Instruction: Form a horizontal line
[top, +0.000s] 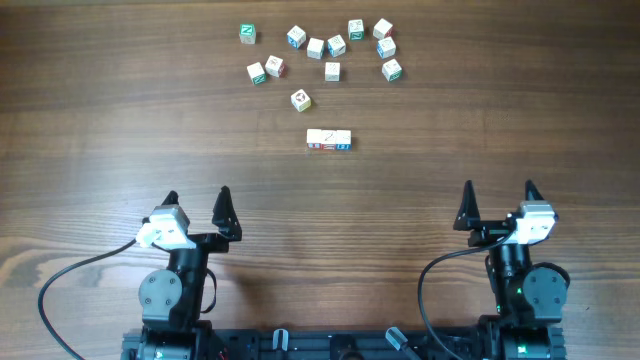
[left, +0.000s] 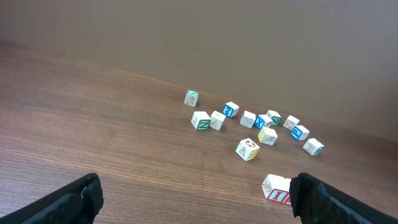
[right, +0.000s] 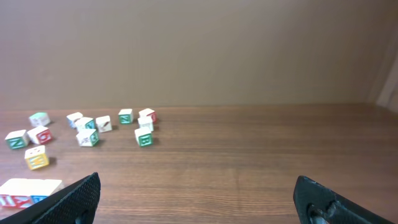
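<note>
evidently we set the horizontal line (top: 329, 140) apart from the loose cubes (top: 316, 48) so it reads as one row, with left gripper (top: 197, 195) and right gripper (top: 500, 188) spread wide, empty.

We note a dark wood-grain tabletop (top: 100, 120) filling the overhead frame; a plain brown wall (right: 249, 50) spans the upper wrist views.
</note>
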